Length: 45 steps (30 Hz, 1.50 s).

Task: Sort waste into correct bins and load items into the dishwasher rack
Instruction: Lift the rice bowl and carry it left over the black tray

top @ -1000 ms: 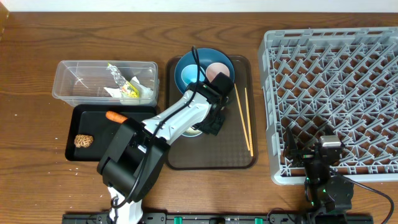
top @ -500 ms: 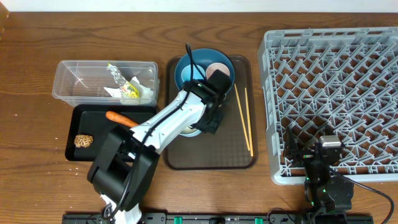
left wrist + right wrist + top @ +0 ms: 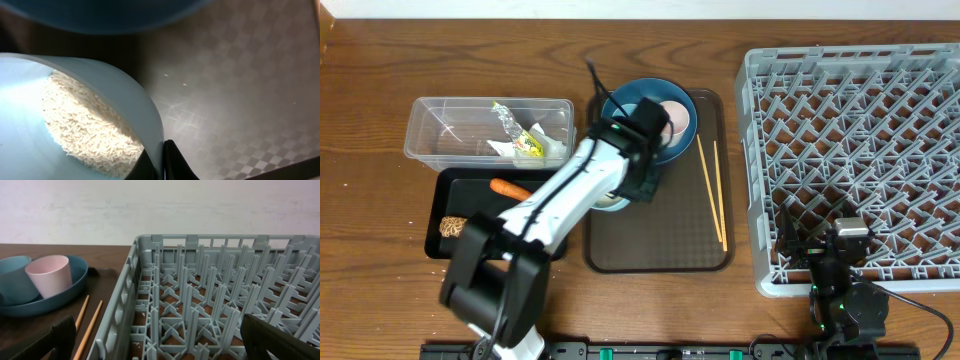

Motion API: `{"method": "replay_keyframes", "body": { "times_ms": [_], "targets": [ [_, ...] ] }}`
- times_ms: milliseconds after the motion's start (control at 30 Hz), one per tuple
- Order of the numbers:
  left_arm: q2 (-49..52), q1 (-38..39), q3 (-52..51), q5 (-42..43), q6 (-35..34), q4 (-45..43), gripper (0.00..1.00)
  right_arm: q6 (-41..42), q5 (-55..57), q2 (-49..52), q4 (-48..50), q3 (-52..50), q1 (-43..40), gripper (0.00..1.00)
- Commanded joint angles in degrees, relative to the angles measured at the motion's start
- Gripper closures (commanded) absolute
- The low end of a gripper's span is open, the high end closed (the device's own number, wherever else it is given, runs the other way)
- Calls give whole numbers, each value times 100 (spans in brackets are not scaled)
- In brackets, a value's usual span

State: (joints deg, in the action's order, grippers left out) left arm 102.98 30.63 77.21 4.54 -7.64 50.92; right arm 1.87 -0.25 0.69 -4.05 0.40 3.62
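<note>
My left gripper (image 3: 162, 150) is shut on the rim of the light blue bowl (image 3: 125, 95), one finger inside and one outside. White rice grains (image 3: 85, 125) lie in its pale blue inside. From overhead, the bowl (image 3: 609, 203) peeks out under the left arm at the brown tray's left edge, below the left gripper (image 3: 642, 182). The dark blue plate (image 3: 632, 100) holds the pinkish-white cup (image 3: 676, 118); the light blue cup (image 3: 12, 280) stands beside it. Two chopsticks (image 3: 711, 190) lie on the tray. My right gripper (image 3: 170, 345) hangs open over the dishwasher rack (image 3: 860, 150) near its front left corner.
The clear tub (image 3: 440, 130) holds a silver-yellow wrapper (image 3: 512, 125) and white paper (image 3: 545, 152). The black tray (image 3: 480, 215) holds a carrot (image 3: 508, 187) and a brown lump (image 3: 455, 227). The brown serving tray (image 3: 660, 240) lies between the bins and the rack.
The left arm has swung left and slightly toward the back, taking the bowl with it from the tray's middle toward its left edge. The right arm has not moved.
</note>
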Motion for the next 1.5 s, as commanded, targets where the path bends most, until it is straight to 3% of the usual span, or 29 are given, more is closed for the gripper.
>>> {"method": "replay_keyframes", "body": {
  "times_ms": [0,200,600,967,1467],
  "targets": [
    [-439,-212,57,-11,-52,31,94,-68,-2,-26,-22,-9,-155,1],
    [-922,-466,55,-468,4,166,94,-68,-2,-24,-22,-9,-155,1],
    [-1268,-1335,55,-428,22,612,94,-68,-2,-24,-22,-9,-155,1],
    [-1344,-2736,48,765,59,741,94,-68,-2,-26,-22,-9,-155,1],
    [-1646,-4358,-540,2918,861,710,94,-68,-2,-26,-22,-9,-155,1]
  ]
}}
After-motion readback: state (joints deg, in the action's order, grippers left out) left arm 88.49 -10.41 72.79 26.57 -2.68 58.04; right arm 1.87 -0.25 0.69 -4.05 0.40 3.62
